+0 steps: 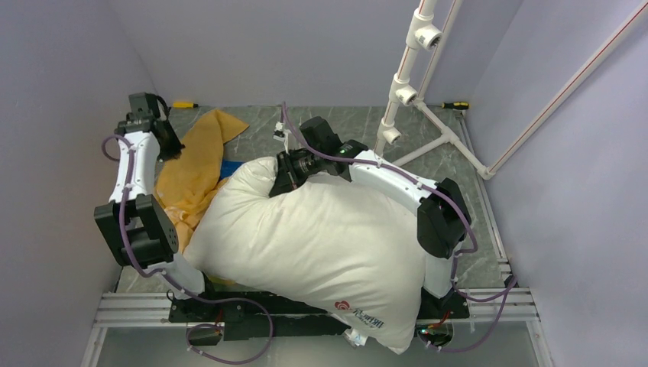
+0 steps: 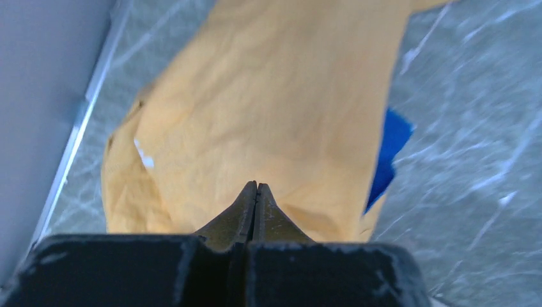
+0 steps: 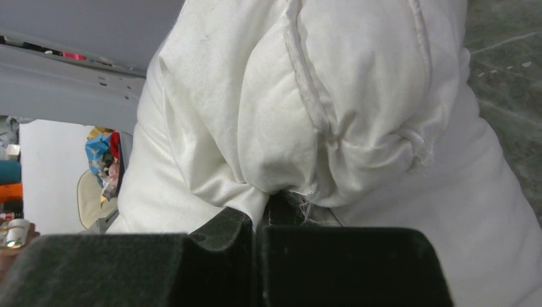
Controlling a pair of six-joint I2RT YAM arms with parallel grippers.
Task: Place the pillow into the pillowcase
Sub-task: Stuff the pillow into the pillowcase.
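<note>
Right gripper [image 3: 263, 206]: nearest the lens in the right wrist view, its black jaws are clamped on a bunched corner of the large plump white stuffed pillow [image 3: 332, 96], with the seam piping gathered just above the fingertips.
Pillow, wrist view: it fills the middle and right of that frame, and its puckered corner bulges over the jaws.
Pillow, top view: it lies outside the case, slanting from upper centre down to lower right. Its near end hangs over the arm bases.
Logo: a small red round mark [image 1: 341, 306] sits on the pillow's lower end, at bottom centre.
Left gripper [image 2: 257, 187]: the jaws are pressed together tip to tip, low in the left wrist frame, over orange-yellow cloth. Whether a fold is caught between them cannot be told.
Pillowcase [image 2: 268, 96]: the large fabric case lies crumpled with its orange-yellow side up. It fills the upper centre of the left wrist frame, and a strip of its blue side shows at the right edge.
Pillowcase, top view: it sits at upper left, flat on the table, and its right part runs under the pillow's left edge.
Table [image 2: 473, 128]: grey marbled surface, seen on both sides of the case.
Pipe frame [image 1: 405, 84]: white plastic tubing stands at upper right of the top view.
Screwdrivers: one yellow-handled tool [image 1: 183, 104] lies at the far left edge of the table, and another [image 1: 456, 105] at the far right.
</note>
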